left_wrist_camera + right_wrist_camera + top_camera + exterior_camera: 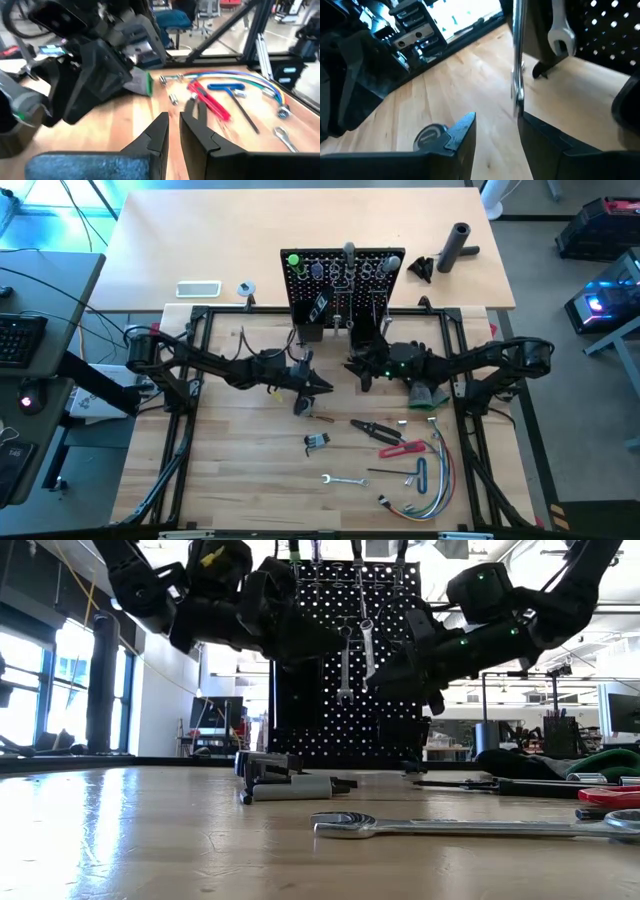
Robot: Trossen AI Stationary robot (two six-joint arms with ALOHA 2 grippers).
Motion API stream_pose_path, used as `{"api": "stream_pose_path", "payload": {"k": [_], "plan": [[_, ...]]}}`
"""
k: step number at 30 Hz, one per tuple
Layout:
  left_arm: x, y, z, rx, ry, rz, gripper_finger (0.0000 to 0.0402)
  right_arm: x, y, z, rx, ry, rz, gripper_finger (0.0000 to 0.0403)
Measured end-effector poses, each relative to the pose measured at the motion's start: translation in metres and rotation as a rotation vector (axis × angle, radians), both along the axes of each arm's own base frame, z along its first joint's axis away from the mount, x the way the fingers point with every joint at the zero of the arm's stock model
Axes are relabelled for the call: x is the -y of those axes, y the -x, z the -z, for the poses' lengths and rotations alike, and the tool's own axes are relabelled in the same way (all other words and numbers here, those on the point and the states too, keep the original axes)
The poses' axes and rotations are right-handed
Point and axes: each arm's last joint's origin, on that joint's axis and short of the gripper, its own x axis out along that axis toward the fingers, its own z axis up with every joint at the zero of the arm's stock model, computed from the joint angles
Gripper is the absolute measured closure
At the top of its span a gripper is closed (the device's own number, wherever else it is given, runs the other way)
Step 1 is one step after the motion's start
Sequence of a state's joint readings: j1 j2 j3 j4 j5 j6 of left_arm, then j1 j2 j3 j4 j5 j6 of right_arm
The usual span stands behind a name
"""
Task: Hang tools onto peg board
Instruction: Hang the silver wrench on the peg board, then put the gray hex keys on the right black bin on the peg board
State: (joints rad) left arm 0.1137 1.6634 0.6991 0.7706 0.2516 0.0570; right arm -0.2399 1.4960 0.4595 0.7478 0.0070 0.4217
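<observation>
The black peg board [343,275] stands upright at the table's far middle, with a green-handled screwdriver [293,260] and silver wrenches [345,665] hanging on it. My right gripper [497,120] is open just in front of the board. A hanging wrench [516,60] drops past one of its fingertips. My left gripper [174,120] hovers shut and empty above the table, left of the right one [352,367]. Black pliers [375,430], a red-handled tool [405,448], a wrench [340,479] and hex keys [420,475] lie flat on the near table. My right gripper stands with one fingertip [530,122] right by the lower end [517,102] of the hanging wrench. I cannot tell whether they touch. The wrench hangs upright from the board, outside the gap between the fingers.
A bundle of coloured wires [440,480] lies at the near right and a small black tool [317,442] near the middle. Behind the board are a black cylinder [455,245], a small black bracket [420,268] and a white phone [198,289]. Bare wood lies at the near left.
</observation>
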Motion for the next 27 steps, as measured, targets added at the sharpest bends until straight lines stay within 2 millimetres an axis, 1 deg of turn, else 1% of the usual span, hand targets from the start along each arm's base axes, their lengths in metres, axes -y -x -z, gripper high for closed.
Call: {"api": "stream_pose_path", "payload": {"k": [7,16,21,27], "plan": [[0.016,0.001,0.009,-0.094,-0.01,0.054,0.0362,-0.016,-0.001,0.006,-0.067,-0.022,-0.057,0.026],[0.038,0.004,0.017,-0.18,-0.015,0.124,0.0362,-0.046,-0.002,0.013,-0.139,-0.066,-0.159,0.026],[0.051,0.005,0.02,-0.208,-0.017,0.163,0.0362,-0.071,-0.002,0.014,-0.149,-0.081,-0.286,0.0259],[0.068,0.008,0.022,-0.235,-0.003,0.21,0.0362,-0.11,0.002,0.014,-0.156,-0.103,-0.508,0.026]]}}
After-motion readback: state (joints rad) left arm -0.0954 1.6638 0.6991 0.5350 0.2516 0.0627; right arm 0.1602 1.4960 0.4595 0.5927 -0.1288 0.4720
